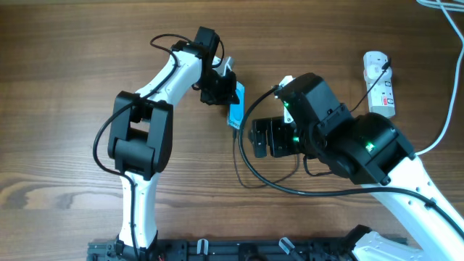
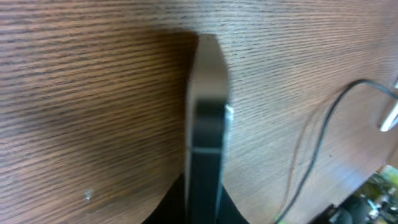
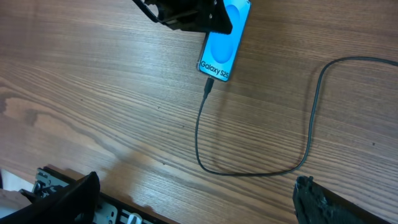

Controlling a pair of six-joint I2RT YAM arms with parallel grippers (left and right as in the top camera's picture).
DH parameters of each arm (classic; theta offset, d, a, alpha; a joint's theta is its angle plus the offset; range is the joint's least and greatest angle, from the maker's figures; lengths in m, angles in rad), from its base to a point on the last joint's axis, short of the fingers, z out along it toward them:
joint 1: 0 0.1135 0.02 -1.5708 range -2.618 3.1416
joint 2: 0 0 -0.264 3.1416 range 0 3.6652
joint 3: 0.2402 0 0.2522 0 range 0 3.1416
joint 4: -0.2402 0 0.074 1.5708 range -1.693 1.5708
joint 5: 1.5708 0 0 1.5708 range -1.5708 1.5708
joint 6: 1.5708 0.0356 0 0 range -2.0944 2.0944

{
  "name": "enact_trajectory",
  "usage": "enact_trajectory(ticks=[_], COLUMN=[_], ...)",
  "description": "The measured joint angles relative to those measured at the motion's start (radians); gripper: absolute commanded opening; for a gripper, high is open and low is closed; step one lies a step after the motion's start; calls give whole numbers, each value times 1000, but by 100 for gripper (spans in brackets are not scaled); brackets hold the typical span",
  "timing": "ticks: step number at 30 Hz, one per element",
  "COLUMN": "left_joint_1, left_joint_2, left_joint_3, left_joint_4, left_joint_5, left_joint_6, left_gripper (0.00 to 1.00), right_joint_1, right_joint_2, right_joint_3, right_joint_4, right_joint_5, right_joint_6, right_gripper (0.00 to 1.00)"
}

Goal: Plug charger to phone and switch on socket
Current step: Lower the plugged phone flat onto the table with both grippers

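The phone has a cyan screen and stands tilted on the table. My left gripper is shut on its upper part. In the left wrist view the phone shows edge-on between the fingers. In the right wrist view the charger's black tip meets the phone's lower edge below the white lettered band. The charger cable loops over the table towards the socket at the far right. My right gripper is open and empty, a little right of the phone.
A thick white cable runs from the socket along the right edge. A black rail lines the table's front edge. The charger's loop lies on the wood between my right fingers and the phone.
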Motion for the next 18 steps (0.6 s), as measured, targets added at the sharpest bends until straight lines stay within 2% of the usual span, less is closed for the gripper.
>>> enact_trajectory(ticks=[6, 7, 10, 11, 13, 14, 15, 18], left_joint_1=[0, 0, -1, -1, 0, 0, 0, -2], left_joint_2=[6, 6, 6, 6, 6, 5, 5, 0], left_joint_3=[0, 0, 0, 0, 0, 2, 6, 16], left_joint_4=[-24, -25, -31, -37, -45, -51, -59, -82], left_joint_5=[-90, -95, -125, -141, -159, -161, -171, -202], left_joint_6=[-6, -6, -8, -9, -5, -5, -6, -13], left_gripper=[34, 43, 51, 61, 66, 74, 88, 100], right_joint_1=[0, 0, 0, 0, 0, 0, 0, 0], right_joint_2=[0, 0, 0, 0, 0, 0, 0, 0], right_joint_3=[0, 0, 0, 0, 0, 0, 0, 1], right_joint_4=[-12, -14, -21, -23, -26, -31, -37, -48], right_joint_5=[0, 0, 0, 0, 0, 1, 1, 5], right_joint_6=[0, 0, 0, 0, 0, 0, 0, 0], right_gripper=[100, 100, 100, 100, 100, 100, 100, 100])
